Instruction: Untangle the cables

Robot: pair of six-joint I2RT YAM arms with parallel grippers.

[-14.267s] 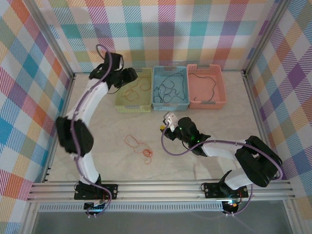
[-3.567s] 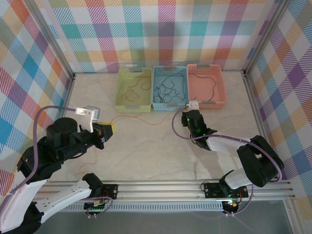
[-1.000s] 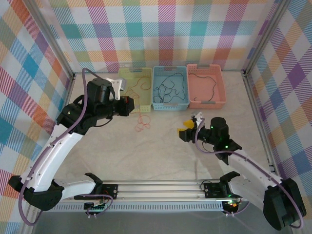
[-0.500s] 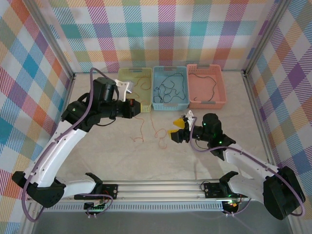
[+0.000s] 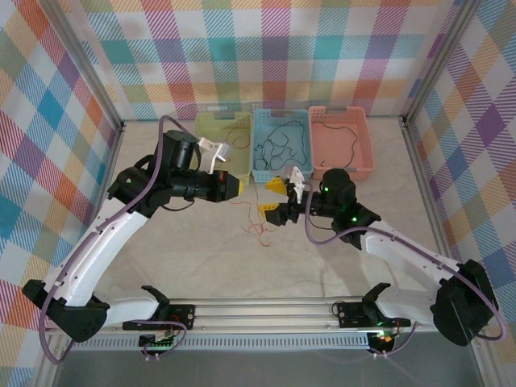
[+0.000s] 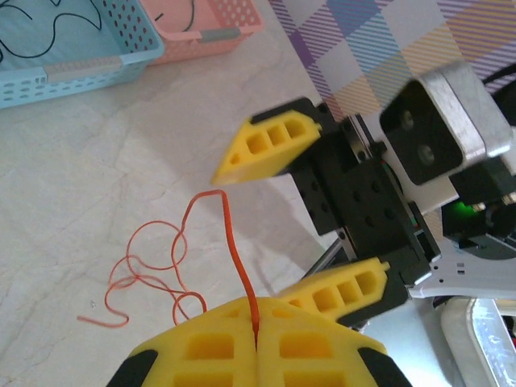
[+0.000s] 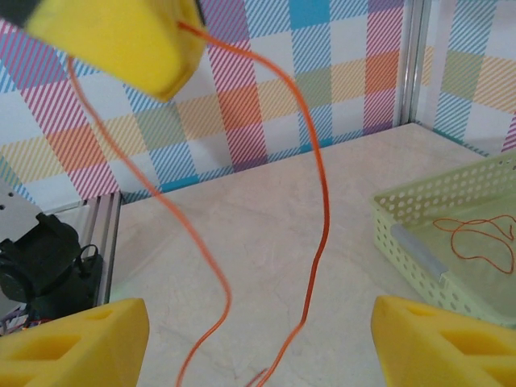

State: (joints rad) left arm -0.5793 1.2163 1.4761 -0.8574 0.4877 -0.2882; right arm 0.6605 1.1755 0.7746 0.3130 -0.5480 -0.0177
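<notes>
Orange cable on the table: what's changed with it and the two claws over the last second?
The left claw, shut on the orange cable, has moved right, drawing the coil out into a hanging strand. The open right claw has moved left towards it. The green basket, blue basket and pink basket are unchanged.

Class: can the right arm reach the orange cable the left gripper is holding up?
Probably yes: the open right gripper faces the orange cable, which hangs free from the shut left gripper.
</notes>
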